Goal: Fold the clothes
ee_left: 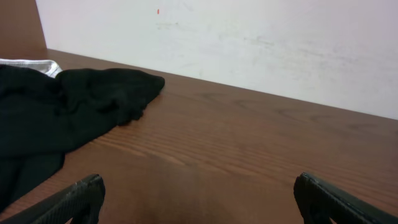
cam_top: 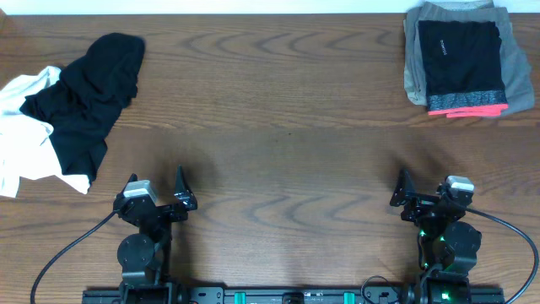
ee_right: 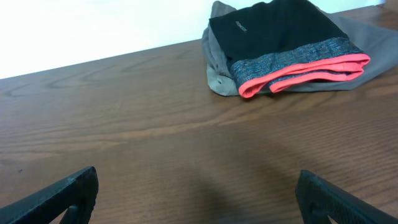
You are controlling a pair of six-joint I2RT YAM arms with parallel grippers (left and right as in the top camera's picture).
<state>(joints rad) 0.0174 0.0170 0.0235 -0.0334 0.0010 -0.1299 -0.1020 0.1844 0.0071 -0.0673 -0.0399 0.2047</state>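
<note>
Clothes are seen in two groups at the far side of the table [cam_top: 287, 160]. At far left, a crumpled black garment [cam_top: 89, 89] is heaped partly over a rumpled white garment [cam_top: 17, 110]. At far right, a folded black garment with a pink hem [cam_top: 460, 63] is stacked on a folded grey garment [cam_top: 519, 76]. The left heap is judged still unfolded, so choosing the next piece appears to be the step in hand. A forward reach toward the black garment would be called for. The left fingers [ee_left: 71, 200] and right fingers [ee_right: 59, 194] are spread wide and empty, near the front edge. Dark wood grain is shown, and a plain white wall [ee_left: 261, 43] behind.
</note>
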